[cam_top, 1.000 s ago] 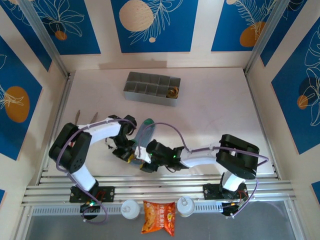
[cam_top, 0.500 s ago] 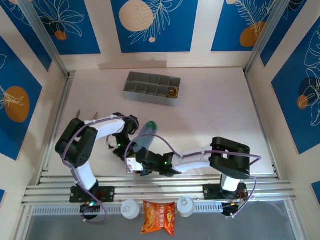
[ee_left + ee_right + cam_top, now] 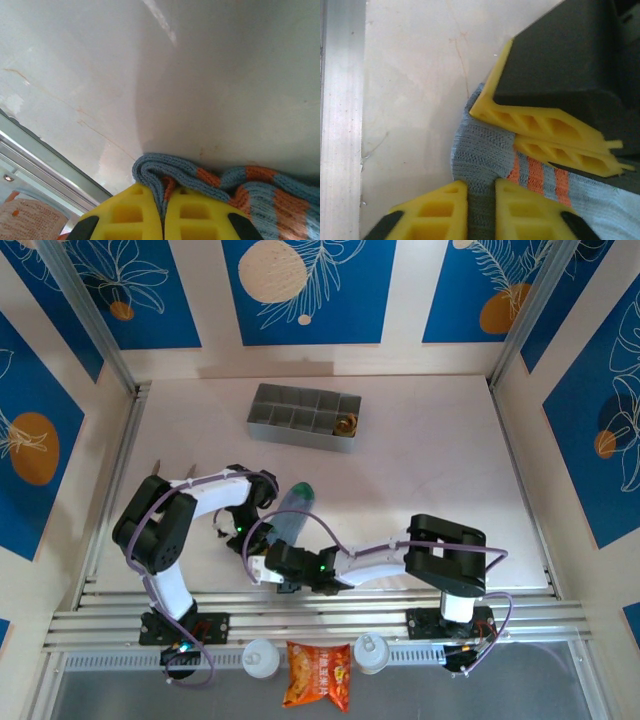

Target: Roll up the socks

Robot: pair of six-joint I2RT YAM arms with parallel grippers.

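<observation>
Found the grey-blue sock [image 3: 293, 508] lying near the front of the table [image 3: 430, 460], between the two arms, green toe [image 3: 301, 489] pointing towards the back wall. Saw the left gripper [image 3: 163, 200] pinched tight on a fold of the sock's knit edge, orange stripes showing just beside its yellow fingers [image 3: 150, 215]. Saw the right gripper [image 3: 480, 195] clamped on the same bunched end from the near side, cloth filling the slim gap between its fingertips, the other gripper's fingers touching the sock just above. Noted a grey compartment tray [image 3: 300, 418] well apart at the back, a small round thing [image 3: 347, 425] in one end compartment, and an orange snack packet [image 3: 318, 676] beyond the front rail [image 3: 330, 625]
</observation>
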